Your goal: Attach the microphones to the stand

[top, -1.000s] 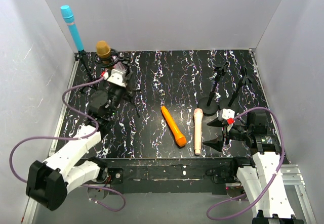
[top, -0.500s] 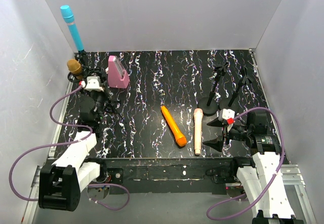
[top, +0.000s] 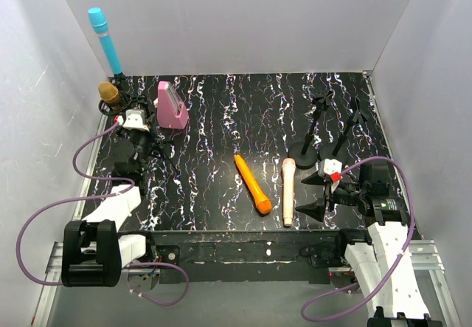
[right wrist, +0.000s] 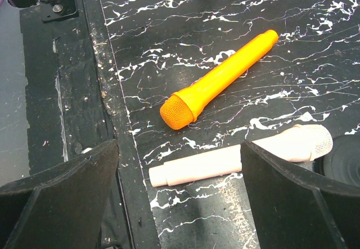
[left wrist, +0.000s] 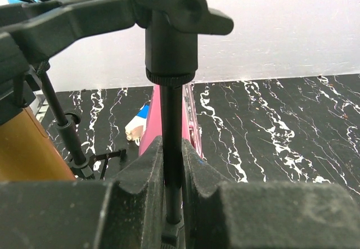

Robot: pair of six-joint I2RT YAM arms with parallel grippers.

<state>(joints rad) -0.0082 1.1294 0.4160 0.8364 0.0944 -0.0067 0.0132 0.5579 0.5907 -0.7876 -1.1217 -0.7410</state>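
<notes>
The orange microphone [top: 253, 185] and the peach-pink microphone [top: 287, 192] lie flat on the tabletop [top: 221, 113], side by side but not touching, toward the near edge and right of centre. The peach-pink one runs almost straight from near to far, with its rounded head at the far end. The orange one is slanted, its head toward the near edge and its tail pointing away and to the left. Just to the right of the peach-pink one hangs the right tool [top: 311, 195], its jaws spread wide and holding nothing. From its own camera both microphones show between the two fingers, the peach-pink one closer. Beyond that tool, toward the back right, are two empty stands [top: 316, 124], so I'd judge the right arm is the one placed for the next pickup. The peach-pink shaft lies to its left, and the jaws would need to straddle it across its long axis. Over at the far left the cyan-blue microphone [top: 104, 43] stands upright in its holder near the back wall. The gold microphone [top: 109, 93] sits tilted in the clip of the left stand [left wrist: 171, 108], as far as I can tell. The left tool [left wrist: 171, 173] is pinched tight on that stand's thin black rod, with a pink block [top: 171, 105] just beyond it.
</notes>
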